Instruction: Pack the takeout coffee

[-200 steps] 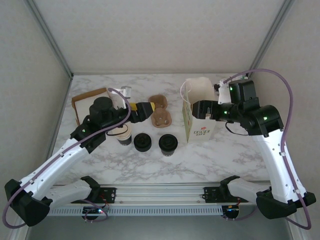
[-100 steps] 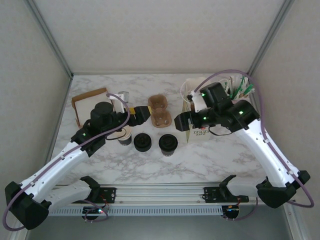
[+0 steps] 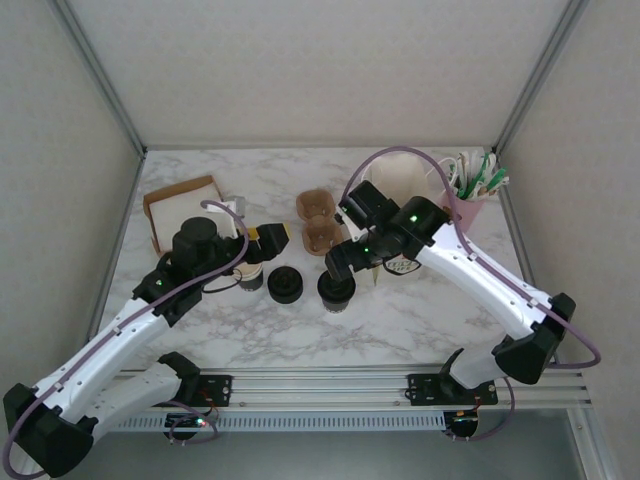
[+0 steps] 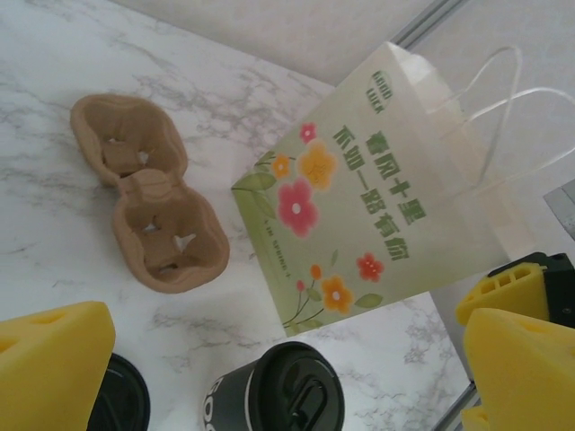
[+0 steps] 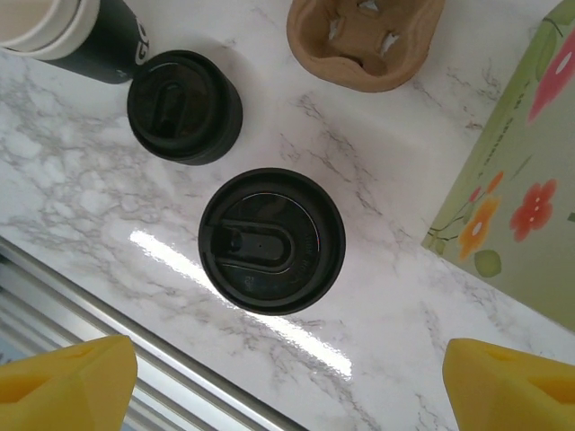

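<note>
1. Right wrist view looks straight down on the takeout coffee (image 5: 271,240); it stands on the marble table (image 5: 404,287) with its lid on, right under my right gripper (image 5: 287,386).
2. My right gripper's yellow fingers (image 5: 67,382) are spread wide; nothing is between them, and they are not touching the cup.
3. My left gripper (image 3: 270,238) is spread wide too and holds nothing; it hangs near the cup with no lid (image 3: 250,272).
4. A short stack of black lids stands just beside the takeout coffee; if I come down crooked, one finger could bump it and knock it over.
5. If I squeeze too hard, I think the paper cup could squash or the lid could pop off; then whatever is inside could spill.
6. If I squeeze too softly, the cup could slip out on the way up.
7. The paper bag (image 5: 530,180) stands near, on the other side; it looks tall and light, so a bump from the cup or my arm could tip it.
8. The cup carrier (image 5: 364,40) lies close by as well; a wide swing could push it away.
</note>
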You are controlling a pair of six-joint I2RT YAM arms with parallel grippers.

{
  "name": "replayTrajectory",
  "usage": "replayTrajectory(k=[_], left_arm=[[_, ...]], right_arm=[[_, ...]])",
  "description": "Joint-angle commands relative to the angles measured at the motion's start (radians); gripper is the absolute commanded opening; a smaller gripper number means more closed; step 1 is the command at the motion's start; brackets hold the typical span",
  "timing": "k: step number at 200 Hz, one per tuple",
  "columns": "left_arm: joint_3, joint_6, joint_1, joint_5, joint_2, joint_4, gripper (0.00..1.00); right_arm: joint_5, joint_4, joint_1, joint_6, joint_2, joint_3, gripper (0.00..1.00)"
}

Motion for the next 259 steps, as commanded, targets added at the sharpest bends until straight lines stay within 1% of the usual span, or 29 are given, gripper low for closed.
replayTrajectory(k=[1, 26, 45, 59, 83, 152, 180, 259], left_arm=[[-0.015, -0.004, 0.028, 0.018, 0.01, -0.009, 1.0], [-0.018, -0.007, 0.071, 0.094, 0.049, 0.0, 1.0], [-0.026, -0.027, 0.105, 0.186, 0.075, 0.03, 1.0], [-0.037, -0.039, 0.114, 0.212, 0.079, 0.053, 1.0], [-0.052, -0.05, 0.121, 0.223, 0.079, 0.077, 1.0], [-0.069, -0.07, 0.126, 0.239, 0.105, 0.107, 1.0], [-0.066, -0.068, 0.127, 0.234, 0.113, 0.104, 1.0], [-0.058, -0.066, 0.128, 0.237, 0.129, 0.106, 1.0]], right_arm=[[0.049, -0.011, 0.02, 0.028, 0.035, -0.01, 0.88], [0.057, -0.013, 0.044, 0.044, 0.083, 0.0, 0.88], [0.054, -0.013, 0.059, 0.05, 0.124, 0.013, 0.88], [0.062, -0.02, 0.065, 0.065, 0.158, 0.023, 0.88], [0.081, -0.013, 0.075, 0.084, 0.193, 0.017, 0.88], [0.068, 0.028, 0.081, 0.092, 0.225, -0.039, 0.88], [0.063, 0.026, 0.086, 0.093, 0.249, -0.028, 0.86], [0.042, -0.016, 0.093, 0.086, 0.328, 0.021, 0.86]])
